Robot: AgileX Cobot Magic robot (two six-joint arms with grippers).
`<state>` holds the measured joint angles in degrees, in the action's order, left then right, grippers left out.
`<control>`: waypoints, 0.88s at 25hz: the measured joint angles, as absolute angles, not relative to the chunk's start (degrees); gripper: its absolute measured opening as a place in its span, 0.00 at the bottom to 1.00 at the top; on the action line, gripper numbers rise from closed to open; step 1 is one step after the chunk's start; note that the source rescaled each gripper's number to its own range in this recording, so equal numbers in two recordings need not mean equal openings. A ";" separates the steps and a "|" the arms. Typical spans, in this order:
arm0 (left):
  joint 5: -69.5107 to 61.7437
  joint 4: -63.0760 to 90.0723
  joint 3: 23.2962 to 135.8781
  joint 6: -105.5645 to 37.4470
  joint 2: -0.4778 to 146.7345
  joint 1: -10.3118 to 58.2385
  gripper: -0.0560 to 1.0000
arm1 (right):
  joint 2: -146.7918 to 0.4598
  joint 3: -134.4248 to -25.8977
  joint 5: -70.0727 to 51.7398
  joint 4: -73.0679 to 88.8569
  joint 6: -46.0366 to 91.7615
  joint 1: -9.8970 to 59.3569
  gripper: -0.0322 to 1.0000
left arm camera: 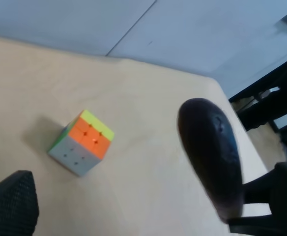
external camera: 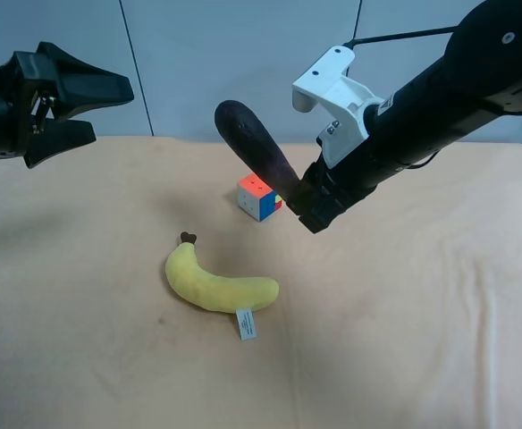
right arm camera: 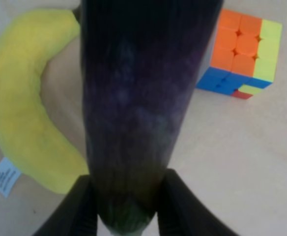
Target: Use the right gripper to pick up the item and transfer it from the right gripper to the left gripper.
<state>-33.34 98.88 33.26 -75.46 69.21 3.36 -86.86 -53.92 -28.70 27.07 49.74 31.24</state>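
Note:
My right gripper is shut on the stem end of the dark purple eggplant and holds it in the air, slanting up toward the arm at the exterior high view's left. In the right wrist view its fingers clamp the greenish end of the eggplant. My left gripper, a black pronged claw, is open and empty. In the left wrist view the eggplant hangs ahead, and one of the left gripper's pads shows at the corner.
A yellow plush banana with a white tag lies on the beige table, below the eggplant. A multicoloured puzzle cube stands just behind the right gripper; it also shows in the wrist views.

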 joint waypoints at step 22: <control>-16.74 99.13 39.91 -75.63 75.18 22.97 0.87 | -86.86 -53.92 -28.70 27.07 49.74 31.24 0.03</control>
